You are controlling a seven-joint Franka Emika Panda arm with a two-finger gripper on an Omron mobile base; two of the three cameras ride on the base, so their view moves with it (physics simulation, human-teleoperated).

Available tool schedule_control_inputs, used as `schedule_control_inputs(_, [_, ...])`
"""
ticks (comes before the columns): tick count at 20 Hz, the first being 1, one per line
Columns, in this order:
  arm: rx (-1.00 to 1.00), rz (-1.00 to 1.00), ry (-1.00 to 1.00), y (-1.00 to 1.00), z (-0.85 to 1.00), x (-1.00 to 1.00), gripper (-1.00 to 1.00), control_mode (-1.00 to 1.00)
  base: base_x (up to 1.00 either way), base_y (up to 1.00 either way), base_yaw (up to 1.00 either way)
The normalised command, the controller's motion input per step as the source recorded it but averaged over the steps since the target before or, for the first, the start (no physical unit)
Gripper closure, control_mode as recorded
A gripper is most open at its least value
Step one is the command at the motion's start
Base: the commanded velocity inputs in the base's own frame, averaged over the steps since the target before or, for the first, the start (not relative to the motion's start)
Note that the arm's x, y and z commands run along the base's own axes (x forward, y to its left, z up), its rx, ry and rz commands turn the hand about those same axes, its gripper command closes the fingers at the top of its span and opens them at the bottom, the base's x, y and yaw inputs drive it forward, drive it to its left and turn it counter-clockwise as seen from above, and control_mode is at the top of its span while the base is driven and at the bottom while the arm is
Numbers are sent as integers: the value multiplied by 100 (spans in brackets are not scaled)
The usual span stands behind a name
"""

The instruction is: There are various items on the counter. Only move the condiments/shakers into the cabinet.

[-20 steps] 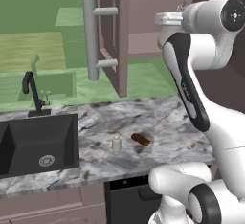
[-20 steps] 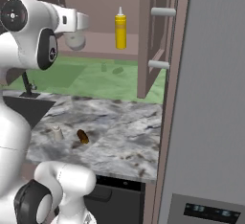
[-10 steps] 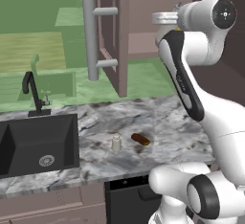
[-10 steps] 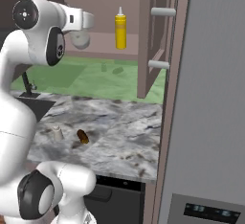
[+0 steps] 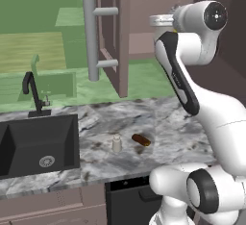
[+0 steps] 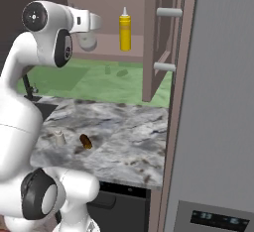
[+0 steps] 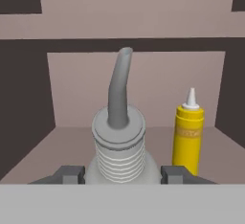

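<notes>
The hand (image 7: 122, 173) is clenched on the white narrow-necked bottle (image 7: 119, 146), fingers pressed to both its sides, and has carried it up closer to the cabinet (image 5: 144, 36) opening. The yellow squeeze bottle (image 7: 188, 132) already stands on the cabinet shelf, at about 2 o'clock from the held bottle. So the second condiment looks nearly in. Down on the table (image 5: 158, 123), the small shaker (image 5: 116, 143) waits beside the brown lump (image 5: 141, 140), at its 9 o'clock.

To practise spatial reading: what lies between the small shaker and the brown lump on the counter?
Bare marbled counter separates the shaker and brown lump, seen in both base views.
</notes>
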Motion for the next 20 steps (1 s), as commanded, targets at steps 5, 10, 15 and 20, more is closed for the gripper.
schedule_control_inputs(5, [0,-1,0,0,0,39,100,-100,0,0,0])
schedule_control_inputs(10, [0,0,0,-2,-1,46,100,-100,0,0,0])
schedule_control_inputs(15, [0,0,0,-8,-8,44,100,-100,0,0,0])
schedule_control_inputs(20, [0,0,2,-6,-16,45,100,-100,0,0,0])
